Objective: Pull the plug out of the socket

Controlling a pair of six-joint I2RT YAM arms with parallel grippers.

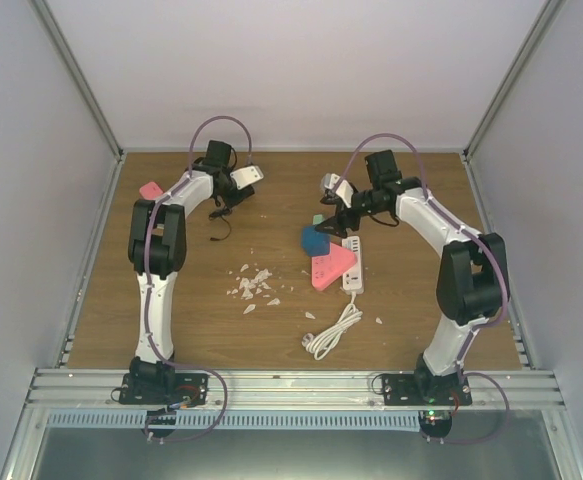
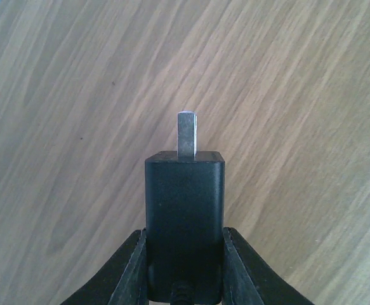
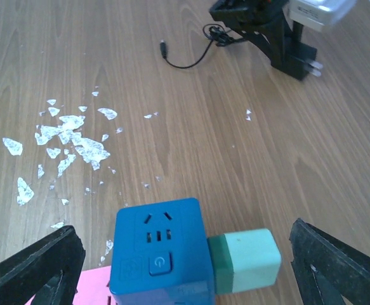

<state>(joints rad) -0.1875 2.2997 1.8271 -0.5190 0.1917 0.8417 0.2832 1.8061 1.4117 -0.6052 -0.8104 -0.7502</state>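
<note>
Currently, the left gripper (image 2: pixel 185 234) is clenched on the black plug (image 2: pixel 185 203), with one finger (image 2: pixel 132 270) pressed flat to each side of its body. The left wrist view shows a metal prong (image 2: pixel 188 133) edge-on, pointing away from the wrist over the bare wooden table (image 2: pixel 58 127). The base of the plug is cut off by the lower frame edge. The plug is held well apart from the blue socket cube (image 3: pixel 156 254), to the cube's left and farther from the arm bases.

The right gripper (image 3: pixel 186 230) is spread wide and grasps nothing. Its fingers (image 3: pixel 32 270) stand on either side of the cube, clear of it.

The cube's top face carries socket slots and a button with a power symbol. A faint mark beside the button cannot be read. A teal block (image 3: pixel 245 260) butts against one side of the cube; whether it is plugged in cannot be told.

A pink socket block (image 1: pixel 333 266) lies against the cube on the side nearer the bases and is mostly cut off in the right wrist view. A white power strip (image 1: pixel 354 268) lies just beside that block, on its side away from the cube. The strip's white cable (image 1: pixel 331 335) is coiled nearer the bases.

White shards (image 3: pixel 70 143) are scattered to the cube's left. A thin black cable (image 3: pixel 185 57) trails on the wood beyond the cube, near the left gripper. A white bracket is fixed at the left wrist.
</note>
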